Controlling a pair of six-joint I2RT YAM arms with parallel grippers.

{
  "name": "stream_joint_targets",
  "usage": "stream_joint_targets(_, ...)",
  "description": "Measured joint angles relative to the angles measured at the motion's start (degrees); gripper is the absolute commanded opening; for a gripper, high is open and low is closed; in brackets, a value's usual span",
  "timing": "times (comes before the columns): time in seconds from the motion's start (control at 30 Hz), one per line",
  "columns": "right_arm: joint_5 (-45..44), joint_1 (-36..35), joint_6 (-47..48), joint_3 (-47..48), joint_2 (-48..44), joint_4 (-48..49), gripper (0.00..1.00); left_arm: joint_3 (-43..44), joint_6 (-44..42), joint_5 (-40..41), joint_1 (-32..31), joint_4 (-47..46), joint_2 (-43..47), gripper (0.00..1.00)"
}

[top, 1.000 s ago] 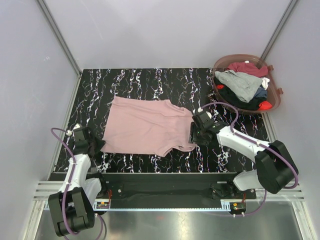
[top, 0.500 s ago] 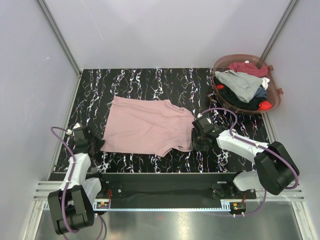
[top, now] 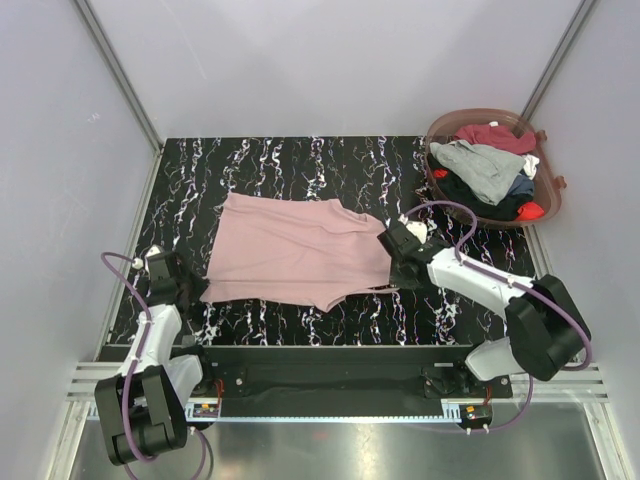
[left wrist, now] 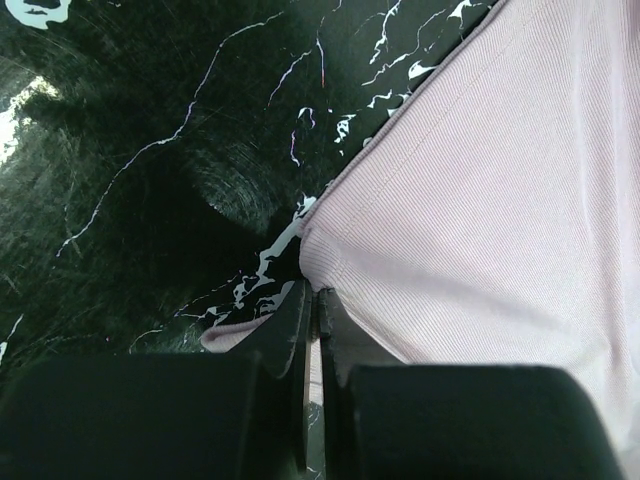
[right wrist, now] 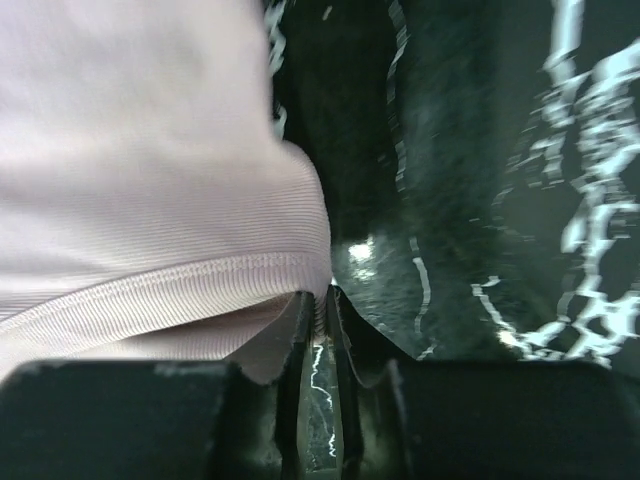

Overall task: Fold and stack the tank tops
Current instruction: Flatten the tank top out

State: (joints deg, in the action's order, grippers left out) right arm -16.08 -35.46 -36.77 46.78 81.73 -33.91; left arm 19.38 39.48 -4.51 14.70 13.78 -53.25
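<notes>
Found the dusty pink tank top (top: 300,255) spread mostly flat across the middle of the black white-veined table (top: 300,160), hem toward the left, straps toward the right. Saw the left gripper (top: 190,290) low at the near-left corner of the garment, touching the cloth. Confirmed from the left wrist view: jaws of the left gripper (left wrist: 315,310) pressed together on that corner of the dusty pink tank top (left wrist: 500,200), a small tuck of ribbed fabric bunched at the tips, the rest lying on the tabletop. Saw the right gripper (top: 392,262) at the near-right edge by the strap end, the cloth there drawn into a narrow point toward it. Confirmed from the right wrist view: jaws of the right gripper (right wrist: 320,305) nearly closed, pinching the stitched edge of the dusty pink tank top (right wrist: 140,150), with only a sliver of table showing between the fingers lower down. Noted the round brownish basket (top: 553,184) at the far-right corner, well apart from the pink top, holding a heap: grey tank top (top: 480,165) on top, maroon tank top (top: 497,135) behind it, black tank top (top: 480,200) beneath, red cloth (top: 530,211) at the near rim.
</notes>
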Motion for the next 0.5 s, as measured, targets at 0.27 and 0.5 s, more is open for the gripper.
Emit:
stream_joint_targets(0.27, -9.0, -4.6, -0.3, 3.8, -4.0, -5.6, 0.23, 0.1, 0.0, 0.4, 0.0, 0.0, 1.7, 0.0)
stream_joint_targets(0.5, -13.5, -11.9, -0.4, 3.8, -9.0, -6.8, 0.33, 0.1, 0.0, 0.6, 0.0, 0.1, 2.8, 0.0)
